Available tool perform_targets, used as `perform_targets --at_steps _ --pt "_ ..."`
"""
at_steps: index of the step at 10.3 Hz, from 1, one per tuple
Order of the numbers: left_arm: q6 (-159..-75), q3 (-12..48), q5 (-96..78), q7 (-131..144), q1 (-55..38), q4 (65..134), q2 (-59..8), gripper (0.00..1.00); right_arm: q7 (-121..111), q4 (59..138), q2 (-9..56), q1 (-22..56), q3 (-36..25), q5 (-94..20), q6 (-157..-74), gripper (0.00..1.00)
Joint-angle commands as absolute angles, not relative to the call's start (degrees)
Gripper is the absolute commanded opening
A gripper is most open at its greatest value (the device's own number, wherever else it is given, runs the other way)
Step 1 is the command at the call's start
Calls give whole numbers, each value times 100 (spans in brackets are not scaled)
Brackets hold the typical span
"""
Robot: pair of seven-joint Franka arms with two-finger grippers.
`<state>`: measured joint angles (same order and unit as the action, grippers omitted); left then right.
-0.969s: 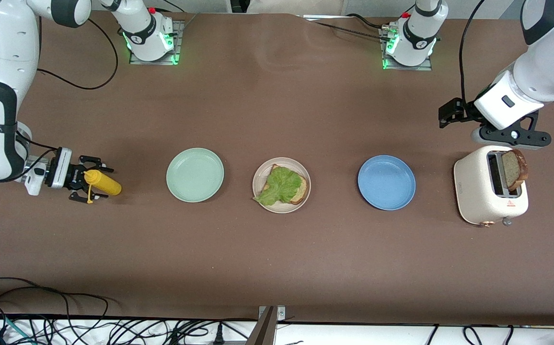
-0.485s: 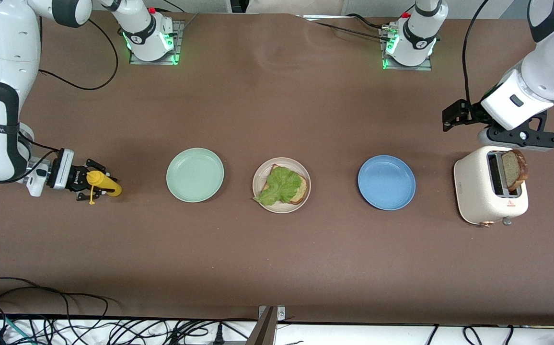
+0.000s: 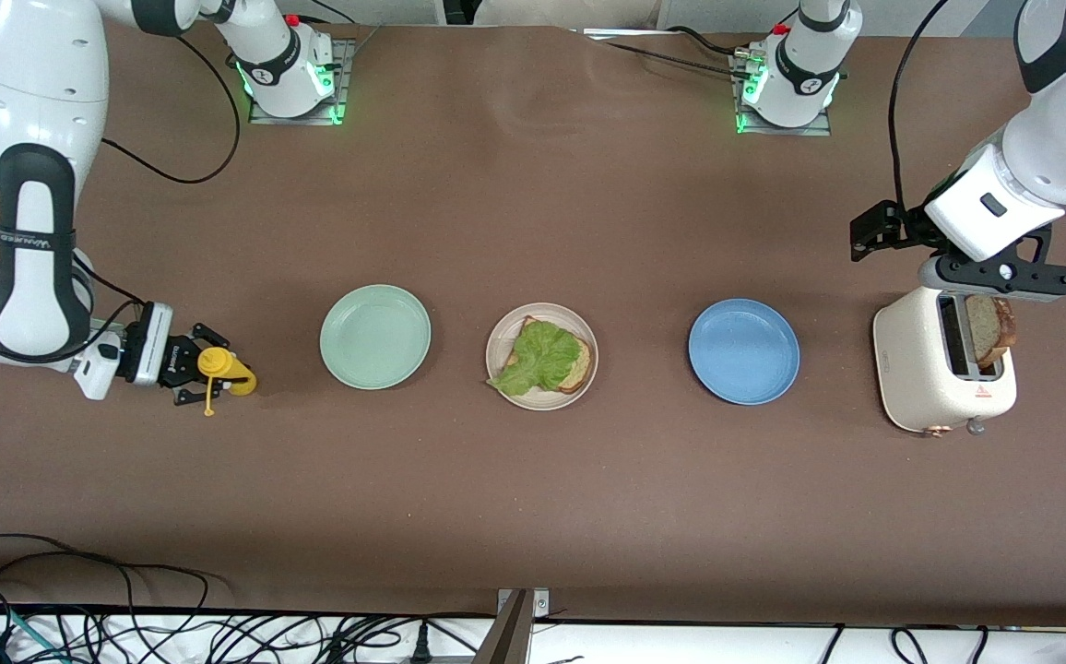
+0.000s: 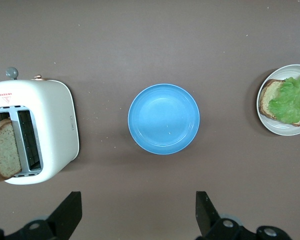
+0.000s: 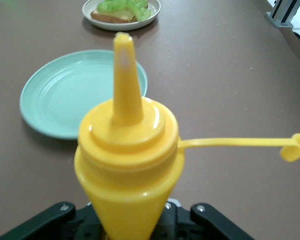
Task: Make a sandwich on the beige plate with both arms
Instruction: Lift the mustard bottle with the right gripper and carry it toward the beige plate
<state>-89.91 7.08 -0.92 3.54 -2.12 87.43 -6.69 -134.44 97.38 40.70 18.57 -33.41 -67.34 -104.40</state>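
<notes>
Read the table (image 3: 533,212) as a clock face from the front view, with twelve o'clock at the arm bases.

The beige plate (image 3: 542,402) sits at the centre. On it lies the half-built sandwich (image 3: 547,358): one slice (image 3: 581,365) with lettuce (image 3: 533,360) spread over it and no bread on top. The leaf hangs past the crust toward seven o'clock.

A green plate (image 3: 374,337) lies at the beige plate's nine o'clock and a blue plate (image 3: 743,351) at its three o'clock. Both are apart from it, and all three are in one row.

At the blue plate's three o'clock stands a toaster (image 3: 920,369). A second slice (image 3: 989,329) sticks up out of its slot toward the left arm's end of the table.

The left end effector (image 3: 999,277) hangs over the toaster's twelve o'clock edge. It is released, and in the left wrist view its fingers (image 4: 70,212) are spread wide with nothing between them.

The right end effector (image 3: 199,366) is low at the green plate's nine o'clock. It is clenched on a yellow bottle (image 3: 227,373), whose open cap (image 5: 295,146) dangles on its strap. In the right wrist view the nozzle (image 5: 125,75) lines up with the green plate. Whether the bottle's base touches the table cannot be told.
</notes>
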Motion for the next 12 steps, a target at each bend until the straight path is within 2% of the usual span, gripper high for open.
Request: perform_targets --at_steps 1,2,4,9,12 --pt "-8930 703 -123 308 -229 8569 -747 100 -12581 9703 3946 3078 -4222 -6741 -10590 0" --pt "-8930 703 -132 316 -229 8569 -756 100 -12099 9660 3964 4033 -4958 -6741 -10669 0" --pt "-8938 712 -167 334 -246 8561 -843 100 -11202 9555 4025 5137 -5710 -6567 -10871 0" --pt "-8947 712 -167 308 -272 8280 -1090 100 -8222 8404 4332 6361 -5704 -4671 -11451 0" --pt "-8947 712 -158 308 -272 8271 -1090 100 -7149 8288 4710 7029 -5695 -3274 -11820 0"
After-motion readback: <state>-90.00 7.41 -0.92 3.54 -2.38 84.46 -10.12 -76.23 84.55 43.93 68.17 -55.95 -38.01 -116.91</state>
